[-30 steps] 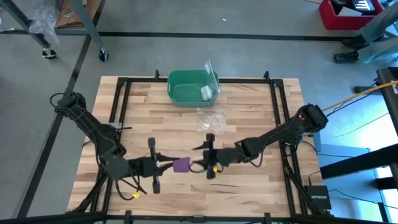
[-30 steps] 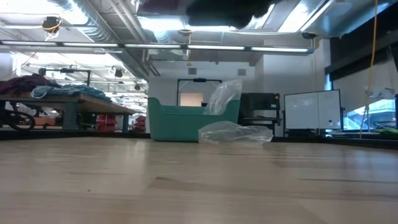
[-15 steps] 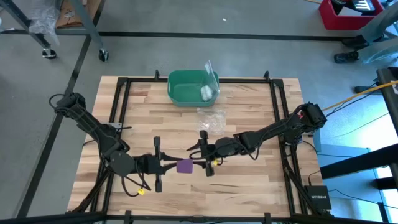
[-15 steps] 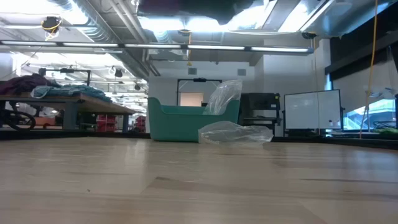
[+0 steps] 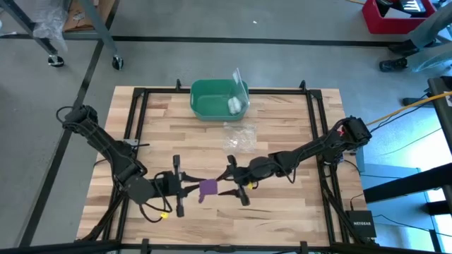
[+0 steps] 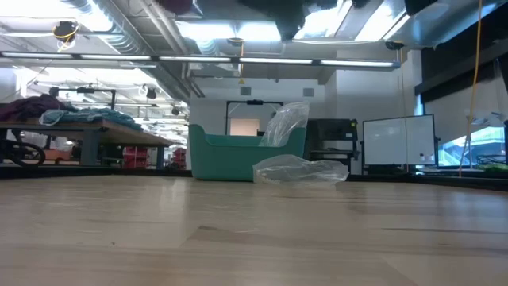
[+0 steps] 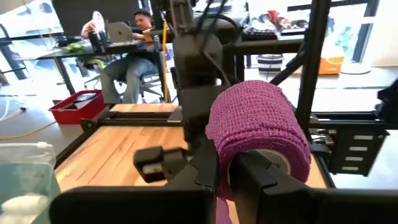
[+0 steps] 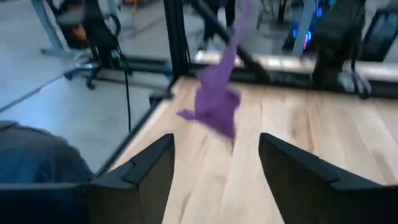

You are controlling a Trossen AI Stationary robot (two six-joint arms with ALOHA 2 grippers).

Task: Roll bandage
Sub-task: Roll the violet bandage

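Right now my left gripper (image 5: 189, 188) pinches the bandage (image 5: 207, 188), mostly a fat purple roll, at the table's six o'clock, lifted so its tail hangs loose. My right gripper (image 5: 232, 182), close beside it, stands spread, ready to guide that tail.

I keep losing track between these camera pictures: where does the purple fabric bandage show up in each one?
High view: purple fabric bandage between the left gripper and right gripper.
Low view: not in it.
Left wrist view: a roll on the left gripper's fingers, centre.
Right wrist view: a loose tail hanging over the wooden table.
Shared landmark: the wooden table, seen in every view.
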